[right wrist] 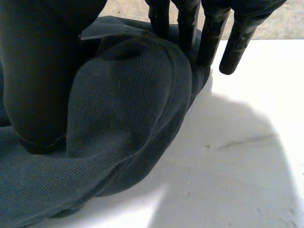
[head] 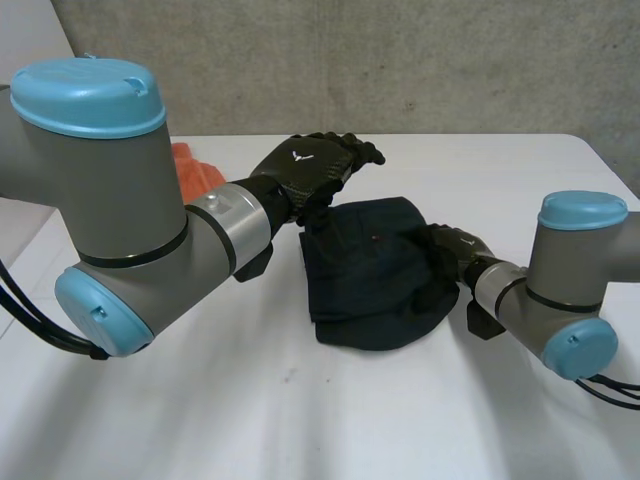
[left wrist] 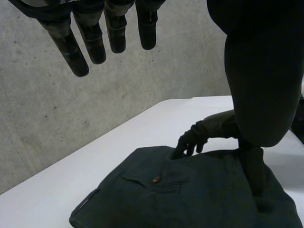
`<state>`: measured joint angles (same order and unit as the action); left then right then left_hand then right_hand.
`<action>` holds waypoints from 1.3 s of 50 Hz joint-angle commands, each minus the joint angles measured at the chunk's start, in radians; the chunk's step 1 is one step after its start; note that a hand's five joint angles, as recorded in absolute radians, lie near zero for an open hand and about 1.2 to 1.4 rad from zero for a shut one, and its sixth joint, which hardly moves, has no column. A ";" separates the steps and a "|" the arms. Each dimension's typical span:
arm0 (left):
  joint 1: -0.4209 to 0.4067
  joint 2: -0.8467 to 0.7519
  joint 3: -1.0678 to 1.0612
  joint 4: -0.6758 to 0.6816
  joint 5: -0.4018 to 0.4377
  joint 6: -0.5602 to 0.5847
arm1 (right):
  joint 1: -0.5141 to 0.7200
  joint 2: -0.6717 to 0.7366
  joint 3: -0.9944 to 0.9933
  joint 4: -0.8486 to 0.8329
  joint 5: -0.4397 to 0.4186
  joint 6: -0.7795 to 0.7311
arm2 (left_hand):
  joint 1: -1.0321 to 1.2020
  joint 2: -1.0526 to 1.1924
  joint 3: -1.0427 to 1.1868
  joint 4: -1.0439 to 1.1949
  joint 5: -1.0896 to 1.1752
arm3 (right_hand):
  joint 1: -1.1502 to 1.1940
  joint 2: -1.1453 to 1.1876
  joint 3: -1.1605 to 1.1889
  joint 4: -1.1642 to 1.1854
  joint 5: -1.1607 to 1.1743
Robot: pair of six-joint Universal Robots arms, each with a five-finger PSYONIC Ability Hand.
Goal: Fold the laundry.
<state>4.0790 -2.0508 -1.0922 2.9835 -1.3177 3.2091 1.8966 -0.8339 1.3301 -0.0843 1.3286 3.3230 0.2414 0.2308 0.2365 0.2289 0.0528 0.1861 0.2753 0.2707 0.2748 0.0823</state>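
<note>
The white bench (head: 300, 420) holds the dark folded cloth trousers (head: 375, 270) in its middle. They look soft, light and floppy, not slippery, so an edge or corner is the best place to take hold. The right hand (head: 452, 246) pinches their bunched right edge between thumb and fingers. The left hand (head: 305, 170) hangs above their far left corner, fingers straight, holding nothing.
</note>
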 commanded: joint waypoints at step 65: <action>0.054 -0.042 -0.057 0.003 -0.005 -0.028 | -0.505 0.633 -1.247 0.293 0.017 -0.293 | 0.007 0.018 0.012 0.020 0.021 | -0.012 -0.101 -0.096 -0.100 -0.082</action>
<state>4.1335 -2.0902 -1.1471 2.9861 -1.3208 3.1910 1.3894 -0.2018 0.0731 0.1887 1.3351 3.0582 0.2414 0.2309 0.2366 0.2289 0.0529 0.8147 1.0398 1.0663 1.0626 0.8421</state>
